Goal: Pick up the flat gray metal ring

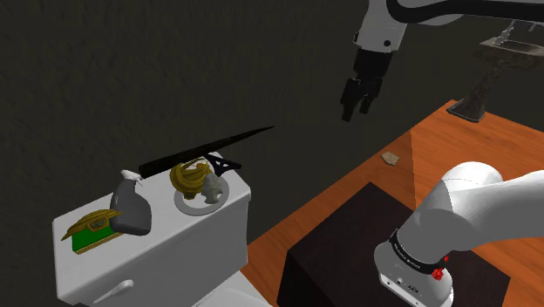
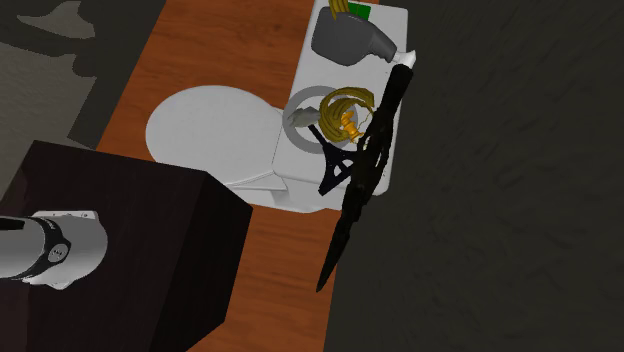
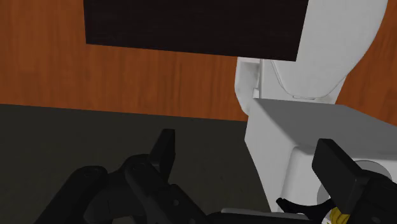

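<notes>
Claw (image 1: 356, 111) released and spread, open air all round, flat gray ring (image 1: 187, 206) well below it, at edge of toilet tank (image 1: 157, 255).

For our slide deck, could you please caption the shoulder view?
Open claw hangs high, away from the grey ring on the toilet tank.

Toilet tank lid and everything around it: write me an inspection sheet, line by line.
Surface: white toilet tank lid, crowded.
Job's things: flat grey ring lies on the lid, with a golden coiled object sitting on it.
Clutter: dark grey spray bottle, green and yellow box, long black blade along the lid's wall-side edge.
Grippers: gripper open, in the air, well apart from the lid.
Cables: nothing seen.
Surroundings: wooden floor, dark wall, small tan object on the floor.
</notes>
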Controlling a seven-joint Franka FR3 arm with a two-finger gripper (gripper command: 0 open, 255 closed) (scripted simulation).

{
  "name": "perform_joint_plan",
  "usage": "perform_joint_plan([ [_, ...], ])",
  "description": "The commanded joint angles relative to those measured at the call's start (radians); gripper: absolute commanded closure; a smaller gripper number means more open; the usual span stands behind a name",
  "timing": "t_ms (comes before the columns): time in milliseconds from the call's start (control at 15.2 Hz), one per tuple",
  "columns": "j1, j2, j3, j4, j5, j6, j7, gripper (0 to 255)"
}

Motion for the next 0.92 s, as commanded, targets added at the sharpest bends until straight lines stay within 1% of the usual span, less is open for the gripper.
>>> perform_joint_plan([
  [0, 0.0, 0.0, 0.0, 0.0, 0.0, 0.0, 0.0, 0],
  [396, 0.067, 0.145, 0.075, -0.001, 0.037, 0.165, -0.014, 0],
  [858, 0.134, 0.341, 0.163, 0.047, 0.055, 0.338, -0.025, 0],
])
